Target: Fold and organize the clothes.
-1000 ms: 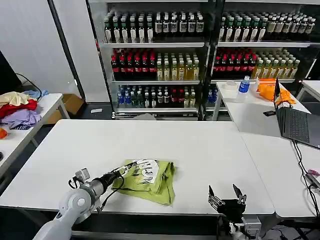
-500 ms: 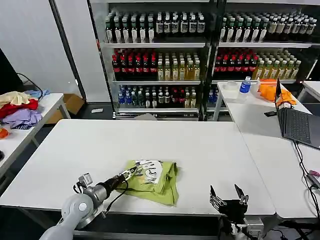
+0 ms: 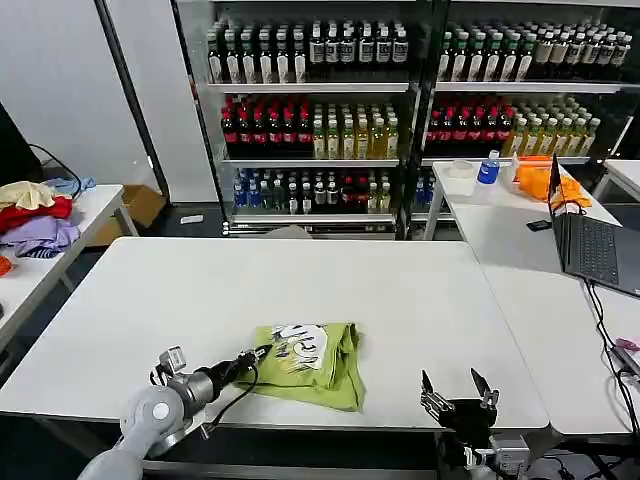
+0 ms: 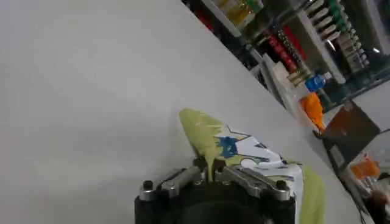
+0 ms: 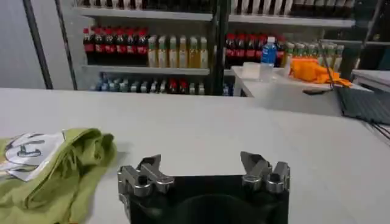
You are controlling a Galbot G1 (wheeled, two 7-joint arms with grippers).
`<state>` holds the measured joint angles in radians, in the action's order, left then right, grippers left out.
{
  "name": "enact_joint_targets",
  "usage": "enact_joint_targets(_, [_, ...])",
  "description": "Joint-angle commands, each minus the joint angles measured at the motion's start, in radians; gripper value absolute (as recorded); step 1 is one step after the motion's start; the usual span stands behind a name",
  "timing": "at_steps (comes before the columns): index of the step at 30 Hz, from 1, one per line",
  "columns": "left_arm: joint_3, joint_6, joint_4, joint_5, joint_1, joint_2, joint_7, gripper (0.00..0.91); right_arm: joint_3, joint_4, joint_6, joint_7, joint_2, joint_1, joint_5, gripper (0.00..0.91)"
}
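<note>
Shelves of bottled drinks are seen behind a white tabletop. On it, at about 6 o'clock in the head view, a lime t-shirt lies as a folded bundle, its white printed graphic facing up. The left gripper is held low at the bundle's 9 o'clock edge; in the left wrist view its jaws are seen pinched narrow on a peak of lime fabric.

Compared with a second ago, the bundle has been drawn nearer the tabletop's front edge and a little toward 3 o'clock, and its outline has stayed about the same size. This is judged to be a tidying pull late in the folding, with release and final placing yet to be done.

The right gripper is parked at 5 o'clock, just inside the front edge, well apart from the shirt, its jaws spread wide and empty.

A heap of red, lilac and cream garments rests on a side table at 9 o'clock. At 2 o'clock, a small clear tub stands near a laptop; its contents cannot be made out.
</note>
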<state>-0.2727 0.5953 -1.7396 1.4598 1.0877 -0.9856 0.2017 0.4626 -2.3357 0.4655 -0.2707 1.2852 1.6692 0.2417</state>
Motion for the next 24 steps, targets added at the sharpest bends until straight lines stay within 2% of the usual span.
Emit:
enact_joint_targets(1, [-0.151,-0.016,-0.079,0.076,-0.008,0.029,0.022,0.02,0.001,0.0,0.0,0.0,0.0,-0.001,0.001,0.907])
enact_joint_targets(7, [-0.299,-0.017,-0.061,0.066,-0.027,0.103,0.047,0.02,0.003,-0.002,0.002,-0.001,0.003,-0.01,0.004,0.907])
enact_joint_targets(11, [-0.414,-0.015,-0.038,-0.012,-0.047,0.208,0.041,0.02,0.008,-0.004,0.002,-0.001,-0.002,-0.016,0.009,0.907])
enact_joint_targets(15, [-0.478,-0.016,-0.02,-0.239,-0.09,0.332,0.001,0.02,0.012,-0.007,0.001,0.0,-0.007,-0.021,0.015,0.907])
enact_joint_targets(20, [-0.441,-0.017,-0.123,-0.406,-0.067,0.38,-0.029,0.02,-0.002,-0.009,0.001,-0.001,0.004,-0.03,0.012,0.907])
enact_joint_targets(21, [-0.389,-0.019,-0.164,-0.532,-0.04,0.37,-0.043,0.03,-0.005,-0.006,0.004,-0.002,0.006,-0.033,0.011,0.907])
enact_joint_targets(24, [-0.274,-0.02,-0.217,-0.726,0.024,0.33,-0.061,0.03,-0.008,0.0,-0.004,0.0,0.012,-0.029,0.007,0.907])
